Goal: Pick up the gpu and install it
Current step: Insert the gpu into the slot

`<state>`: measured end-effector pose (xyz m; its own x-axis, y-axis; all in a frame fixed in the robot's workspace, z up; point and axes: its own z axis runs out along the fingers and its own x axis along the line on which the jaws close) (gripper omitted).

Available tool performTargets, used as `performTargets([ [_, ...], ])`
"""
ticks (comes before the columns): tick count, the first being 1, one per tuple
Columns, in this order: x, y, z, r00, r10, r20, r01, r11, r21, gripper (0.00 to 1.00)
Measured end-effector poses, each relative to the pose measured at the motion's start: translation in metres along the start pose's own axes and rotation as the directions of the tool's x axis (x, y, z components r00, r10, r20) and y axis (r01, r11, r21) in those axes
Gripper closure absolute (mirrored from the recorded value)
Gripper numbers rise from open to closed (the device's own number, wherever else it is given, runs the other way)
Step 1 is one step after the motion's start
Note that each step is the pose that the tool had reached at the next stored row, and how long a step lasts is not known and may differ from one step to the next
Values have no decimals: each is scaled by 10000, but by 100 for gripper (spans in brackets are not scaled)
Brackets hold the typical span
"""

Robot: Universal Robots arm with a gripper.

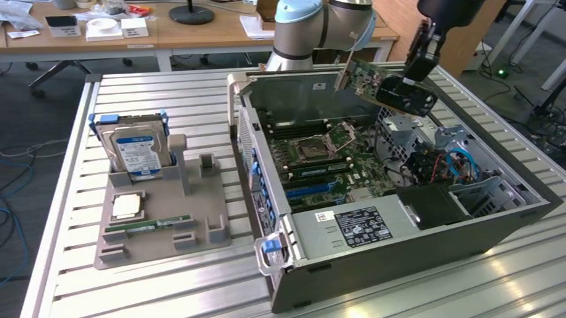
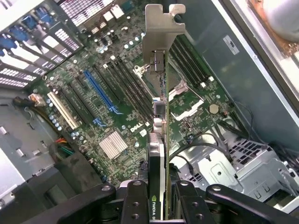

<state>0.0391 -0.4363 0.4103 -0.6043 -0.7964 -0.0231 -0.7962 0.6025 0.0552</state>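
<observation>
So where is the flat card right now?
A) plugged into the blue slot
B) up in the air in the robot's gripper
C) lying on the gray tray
B: the gripper is shut on the gpu, holding it in the air above the motherboard, not plugged in.

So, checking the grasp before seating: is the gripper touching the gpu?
Touching. The wrist view shows the gripper clamped against both faces of the gpu, which it holds edge-on above the motherboard.

Slatted table (image 1: pixel 159 285): computer case (image 1: pixel 425 245), parts holder (image 1: pixel 150 245)
</observation>
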Motion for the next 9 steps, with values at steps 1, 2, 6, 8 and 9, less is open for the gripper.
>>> performTargets([
  [1, 0, 0, 0, 9999, -113, -6, 113, 9999, -3, 73],
  [2, 0, 0, 0, 9997, -226, -12, 226, 9997, -6, 73],
  [6, 0, 0, 0, 9977, -677, -36, 677, 9977, -17, 73],
  [8, 0, 1, 0, 9959, -905, -49, 905, 9959, -24, 73],
  [9, -1, 1, 0, 9948, -1012, -55, 1012, 9949, -26, 73],
])
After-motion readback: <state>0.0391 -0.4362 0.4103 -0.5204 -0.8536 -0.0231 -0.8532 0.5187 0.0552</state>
